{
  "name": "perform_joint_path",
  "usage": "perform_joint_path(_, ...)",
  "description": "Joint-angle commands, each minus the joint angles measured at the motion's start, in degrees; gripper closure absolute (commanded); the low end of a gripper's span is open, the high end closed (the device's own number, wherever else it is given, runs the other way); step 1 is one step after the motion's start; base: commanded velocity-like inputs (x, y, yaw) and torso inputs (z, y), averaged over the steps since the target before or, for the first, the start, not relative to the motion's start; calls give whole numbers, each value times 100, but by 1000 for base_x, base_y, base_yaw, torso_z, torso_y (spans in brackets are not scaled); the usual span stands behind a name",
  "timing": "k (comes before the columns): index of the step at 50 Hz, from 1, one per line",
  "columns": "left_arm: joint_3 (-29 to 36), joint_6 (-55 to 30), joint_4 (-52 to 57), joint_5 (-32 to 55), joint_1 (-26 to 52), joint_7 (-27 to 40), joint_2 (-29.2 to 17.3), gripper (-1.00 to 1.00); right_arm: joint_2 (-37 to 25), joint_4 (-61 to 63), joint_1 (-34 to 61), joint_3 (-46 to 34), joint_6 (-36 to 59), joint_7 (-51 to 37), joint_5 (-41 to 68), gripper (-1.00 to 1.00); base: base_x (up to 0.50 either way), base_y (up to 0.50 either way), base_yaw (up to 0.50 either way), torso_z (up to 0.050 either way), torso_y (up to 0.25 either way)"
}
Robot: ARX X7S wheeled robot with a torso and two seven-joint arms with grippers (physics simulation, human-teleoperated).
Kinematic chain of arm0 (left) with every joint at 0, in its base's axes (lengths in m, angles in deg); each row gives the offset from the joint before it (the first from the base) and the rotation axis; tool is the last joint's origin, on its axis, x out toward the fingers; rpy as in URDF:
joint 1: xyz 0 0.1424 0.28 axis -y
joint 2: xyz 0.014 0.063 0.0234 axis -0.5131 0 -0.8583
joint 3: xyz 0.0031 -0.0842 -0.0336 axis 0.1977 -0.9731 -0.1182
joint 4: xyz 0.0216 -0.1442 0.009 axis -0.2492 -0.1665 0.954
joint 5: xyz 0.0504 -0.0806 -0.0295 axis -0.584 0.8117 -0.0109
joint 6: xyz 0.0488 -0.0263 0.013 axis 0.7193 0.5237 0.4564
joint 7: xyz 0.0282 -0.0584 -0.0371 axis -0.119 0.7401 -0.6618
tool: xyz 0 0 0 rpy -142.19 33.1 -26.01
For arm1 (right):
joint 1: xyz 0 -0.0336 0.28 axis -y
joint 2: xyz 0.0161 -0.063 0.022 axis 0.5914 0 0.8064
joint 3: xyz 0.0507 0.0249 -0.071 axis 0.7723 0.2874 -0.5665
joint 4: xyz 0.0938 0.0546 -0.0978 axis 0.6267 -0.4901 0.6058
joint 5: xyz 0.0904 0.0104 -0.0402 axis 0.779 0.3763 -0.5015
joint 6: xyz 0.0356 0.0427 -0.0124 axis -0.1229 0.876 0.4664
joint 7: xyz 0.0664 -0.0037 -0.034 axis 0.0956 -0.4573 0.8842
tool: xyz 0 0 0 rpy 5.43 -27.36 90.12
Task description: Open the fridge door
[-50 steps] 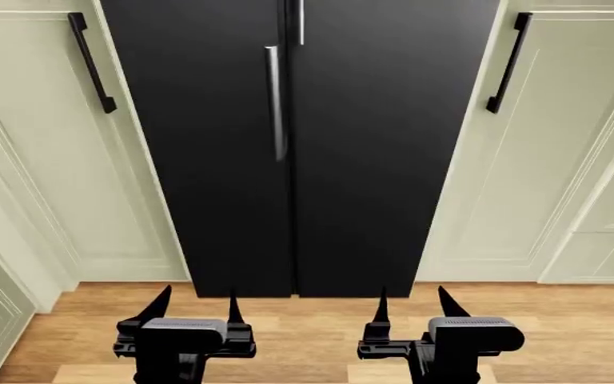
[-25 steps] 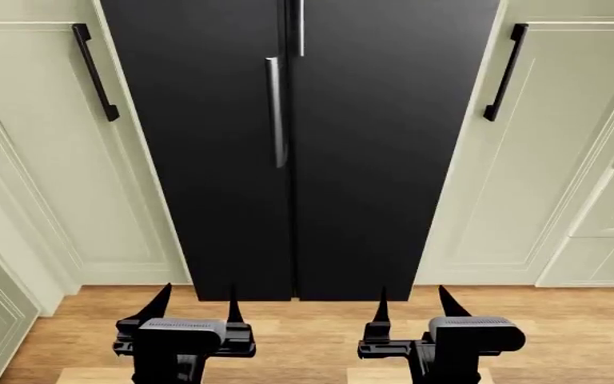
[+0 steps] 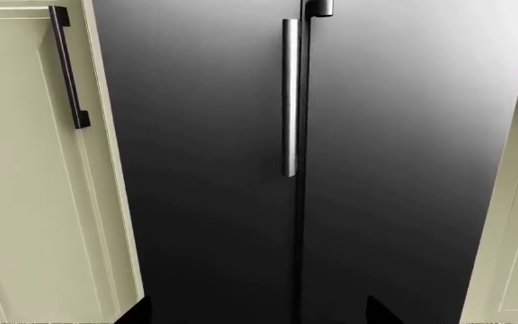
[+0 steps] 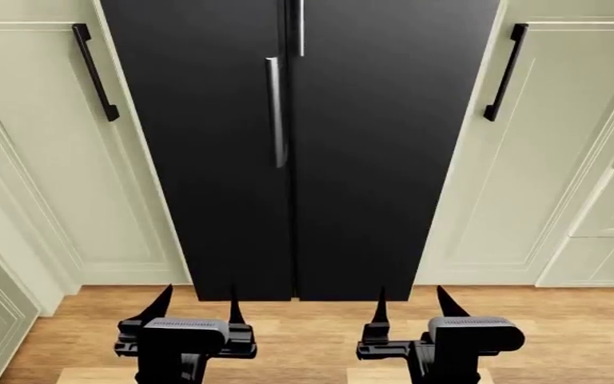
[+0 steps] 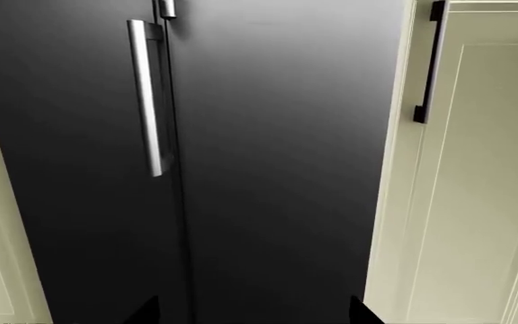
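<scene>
Both hands point(image 4: 195, 302) point(image 4: 417, 300) hang unchanged, well short of fridge door point(image 4: 387, 152).

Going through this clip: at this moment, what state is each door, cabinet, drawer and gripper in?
Fridge door: shut, flush with its neighbour, untouched.
Narrower black door: shut.
Left cream cabinet door: shut.
Right cream cabinet door: shut.
Drawer: shut, as far as shows.
Left gripper: jaws open, holding nothing, low over the floor, clear of the doors.
Right gripper: jaws open, holding nothing, clear of the doors.
</scene>
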Motion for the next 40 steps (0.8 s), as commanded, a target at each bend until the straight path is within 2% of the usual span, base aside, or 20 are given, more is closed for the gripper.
perform_joint_path(1, 71, -62, 16, 26, 1, 56, -47, -100, -53, 15, 10, -72, 27, -34, 47, -100, 242, 0, 0, 0, 0)
perform_joint_path(40, 213, -26, -9, 134, 27, 193, -164, -100, -179, -23, 38, -247, -43, -195, 105, -100, 299, 0, 0, 0, 0)
